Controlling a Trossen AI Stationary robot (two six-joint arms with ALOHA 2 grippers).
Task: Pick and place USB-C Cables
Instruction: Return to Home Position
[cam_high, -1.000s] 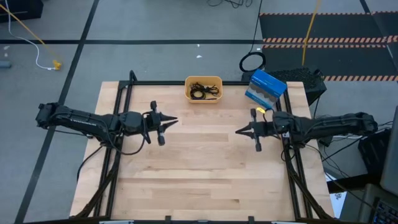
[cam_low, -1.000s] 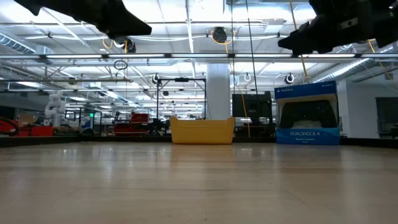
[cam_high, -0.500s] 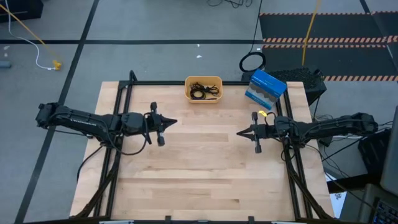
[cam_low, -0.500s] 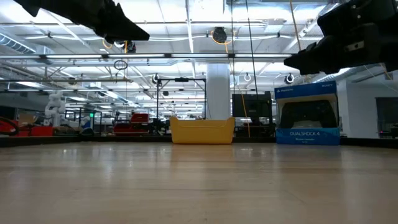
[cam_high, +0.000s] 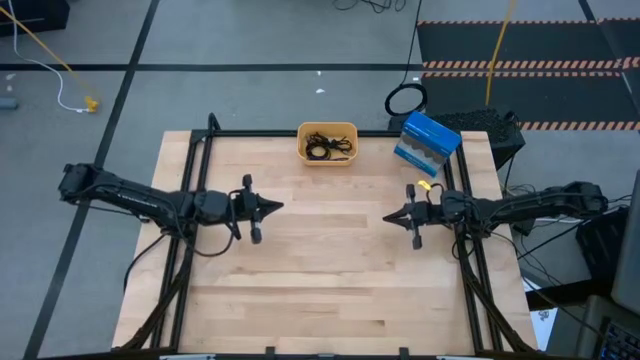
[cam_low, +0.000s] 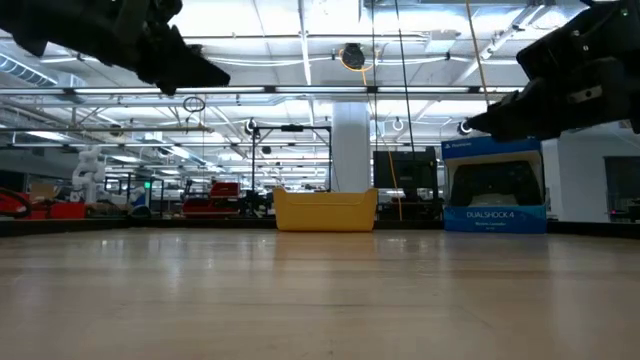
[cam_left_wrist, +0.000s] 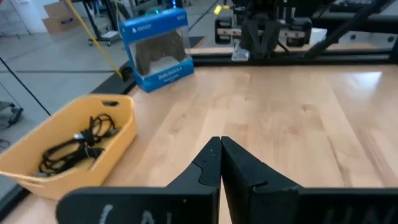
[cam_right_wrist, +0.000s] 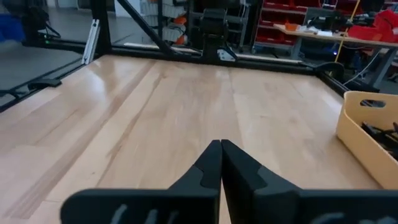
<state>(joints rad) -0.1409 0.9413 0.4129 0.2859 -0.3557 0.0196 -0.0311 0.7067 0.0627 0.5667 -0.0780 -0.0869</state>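
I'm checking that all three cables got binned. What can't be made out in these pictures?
- High view: the cables in the yellow bin are a dark tangle, too small to count.
- Low view: the bin's wall hides them completely.
- Left wrist view: they overlap; no purple-blue one can be told apart.
- Right wrist view: the picture's edge cuts off most of the bin.
Shut and empty above the table: left gripper, right gripper.

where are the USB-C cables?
High view: USB-C cables lie inside the yellow bin at the far-edge middle of the table, left of the blue DualShock 4 box.
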